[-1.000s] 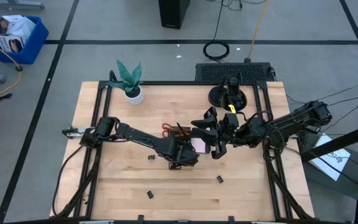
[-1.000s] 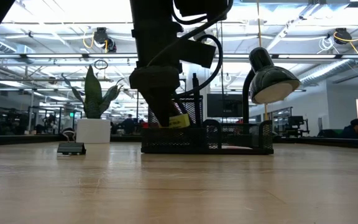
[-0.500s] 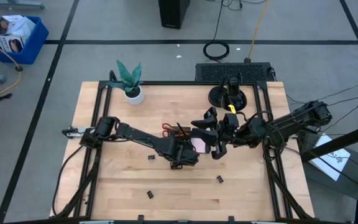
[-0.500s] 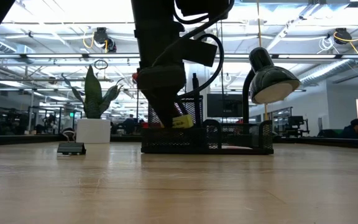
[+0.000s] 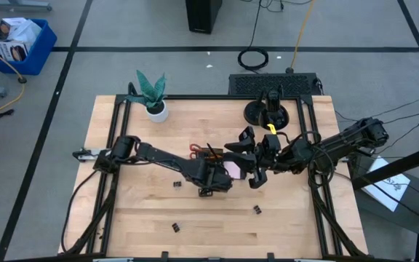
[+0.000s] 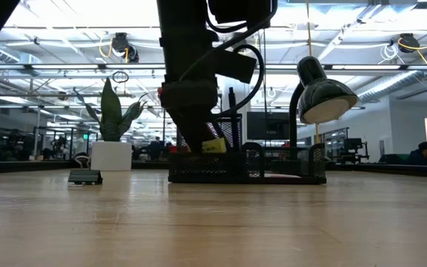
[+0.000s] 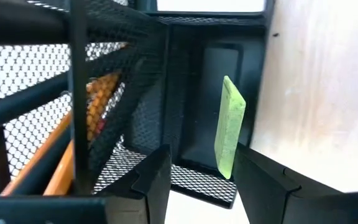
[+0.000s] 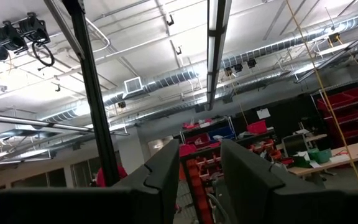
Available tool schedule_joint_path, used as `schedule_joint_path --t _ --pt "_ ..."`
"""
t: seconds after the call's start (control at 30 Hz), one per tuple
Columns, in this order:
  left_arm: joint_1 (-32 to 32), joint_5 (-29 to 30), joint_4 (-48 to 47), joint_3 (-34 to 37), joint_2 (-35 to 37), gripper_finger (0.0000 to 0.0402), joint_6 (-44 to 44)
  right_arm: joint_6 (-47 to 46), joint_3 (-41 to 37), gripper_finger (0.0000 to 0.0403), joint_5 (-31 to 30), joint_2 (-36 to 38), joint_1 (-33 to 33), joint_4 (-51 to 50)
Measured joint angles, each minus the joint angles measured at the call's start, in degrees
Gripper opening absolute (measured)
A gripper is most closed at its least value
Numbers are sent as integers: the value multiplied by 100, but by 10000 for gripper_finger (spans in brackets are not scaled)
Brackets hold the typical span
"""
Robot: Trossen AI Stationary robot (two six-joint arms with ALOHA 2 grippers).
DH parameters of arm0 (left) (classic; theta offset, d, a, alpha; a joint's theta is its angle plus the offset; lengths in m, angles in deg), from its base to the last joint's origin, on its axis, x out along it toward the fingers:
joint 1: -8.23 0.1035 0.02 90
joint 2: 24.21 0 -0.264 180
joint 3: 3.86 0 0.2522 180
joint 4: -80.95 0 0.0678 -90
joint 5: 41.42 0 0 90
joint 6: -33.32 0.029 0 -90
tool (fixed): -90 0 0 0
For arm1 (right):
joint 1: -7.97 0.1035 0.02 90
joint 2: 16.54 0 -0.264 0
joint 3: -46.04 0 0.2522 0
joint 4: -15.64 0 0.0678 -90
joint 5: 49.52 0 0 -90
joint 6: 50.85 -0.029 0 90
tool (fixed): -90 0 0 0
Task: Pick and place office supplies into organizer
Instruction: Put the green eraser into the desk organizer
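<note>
The left gripper (image 7: 194,180) hangs over the organizer (image 7: 166,93), fingers spread to let go. The yellow-green piece (image 7: 229,134) is still up at the fingertips, against the right-hand finger, above a small pocket. Orange pencils (image 7: 82,146) sit beside it. A good move once the piece is free is straight up, so nothing bumps. The right gripper (image 5: 257,175) waits close by, part open and holding nothing.

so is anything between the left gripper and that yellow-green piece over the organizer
Nothing visible does. In the left wrist view the yellow-green piece is over a mesh compartment of the organizer, at the fingertips of the open left gripper, touching the right-hand finger. The mesh divider and orange pencils lie off to one side.
</note>
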State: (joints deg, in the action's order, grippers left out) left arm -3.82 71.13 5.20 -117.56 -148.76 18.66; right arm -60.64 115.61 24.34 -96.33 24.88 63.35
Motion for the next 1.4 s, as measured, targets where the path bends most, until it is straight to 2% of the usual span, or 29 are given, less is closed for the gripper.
schedule_joint_path --t 0.17,0.33,1.07,1.4 --pt "116 93 -107 0 0 171 -50 21 0 110 0 0 4 -1" --pt "205 -108 -142 0 -2 171 -48 21 0 110 -2 0 4 -1" --pt "167 -296 -187 0 -2 171 41 150 0 110 -2 0 3 -1" --pt "274 -623 -222 0 -2 171 -282 150 2 110 -4 0 7 -1"
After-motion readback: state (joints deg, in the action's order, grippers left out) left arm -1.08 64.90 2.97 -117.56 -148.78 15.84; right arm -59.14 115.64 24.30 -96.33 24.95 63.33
